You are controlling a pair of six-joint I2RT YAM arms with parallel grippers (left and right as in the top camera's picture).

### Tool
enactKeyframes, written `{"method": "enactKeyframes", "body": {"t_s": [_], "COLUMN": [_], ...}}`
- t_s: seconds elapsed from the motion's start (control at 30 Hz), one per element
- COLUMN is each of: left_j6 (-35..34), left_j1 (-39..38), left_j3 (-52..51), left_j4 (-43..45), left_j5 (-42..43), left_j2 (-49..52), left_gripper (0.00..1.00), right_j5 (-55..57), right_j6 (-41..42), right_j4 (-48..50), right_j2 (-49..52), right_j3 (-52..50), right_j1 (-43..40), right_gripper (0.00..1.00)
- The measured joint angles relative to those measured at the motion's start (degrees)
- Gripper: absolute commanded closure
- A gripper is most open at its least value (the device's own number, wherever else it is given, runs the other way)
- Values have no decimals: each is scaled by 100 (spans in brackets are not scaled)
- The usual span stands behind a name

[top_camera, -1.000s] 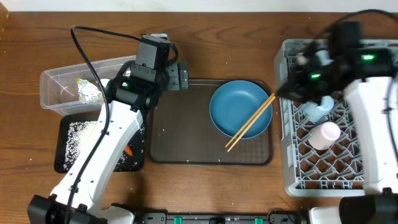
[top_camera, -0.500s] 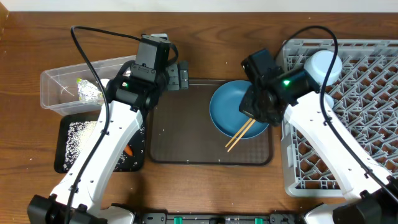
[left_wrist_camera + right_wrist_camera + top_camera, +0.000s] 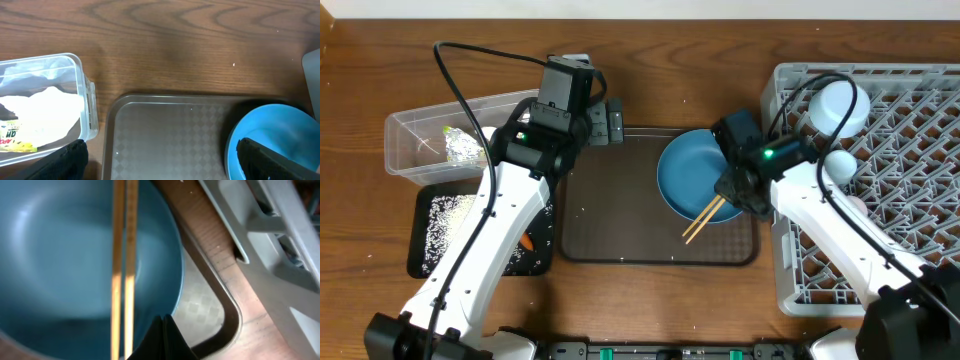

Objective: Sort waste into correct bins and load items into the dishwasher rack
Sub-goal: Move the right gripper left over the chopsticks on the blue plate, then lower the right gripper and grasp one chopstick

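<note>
The large blue plate point(image 3: 692, 175) lies on the brown serving tray point(image 3: 620, 200), with the wooden chopsticks point(image 3: 705, 218) slanting across its front rim. My right gripper point(image 3: 740, 190) is shut and empty, low over the plate's right edge, just right of the chopsticks point(image 3: 124, 255); its joined tips point(image 3: 163, 332) point at the plate point(image 3: 60, 255). My left gripper point(image 3: 162, 165) hangs open over the tray's back left, holding nothing. The grey rack point(image 3: 782, 250) holds a pale bowl point(image 3: 838, 105) and a small pale cup point(image 3: 841, 163).
The clear tub point(image 3: 400, 130) at the left holds a foil ball point(image 3: 463, 148), white tissue point(image 3: 47, 100) and a yellow-green wrapper point(image 3: 17, 145). In front of it, the black tray point(image 3: 420, 268) holds rice point(image 3: 450, 215) and a carrot point(image 3: 527, 242).
My right arm has swung from above the rack leftward and down to the plate's right edge, staying shut. The bowl and cup in the rack are uncovered. The left arm has not moved.
</note>
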Motion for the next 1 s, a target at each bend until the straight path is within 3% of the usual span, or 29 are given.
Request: {"method": "enactKeyframes", "body": {"t_s": [0.37, 0.67, 1.0], "left_j6": [-2, -2, -2], "left_j1": [0, 0, 0], "left_j3": [0, 0, 0], "left_j4": [0, 2, 2], "left_j5": [0, 0, 0], "left_j2": [0, 0, 0], "left_gripper": [2, 2, 2], "right_j5": [90, 339, 463], "right_j6": [44, 44, -286], "right_j4": [1379, 1650, 2225], "right_j2": [2, 2, 2], "right_j3": [-876, -1095, -1130], "right_j1": [2, 2, 2], "right_gripper": [98, 98, 82]}}
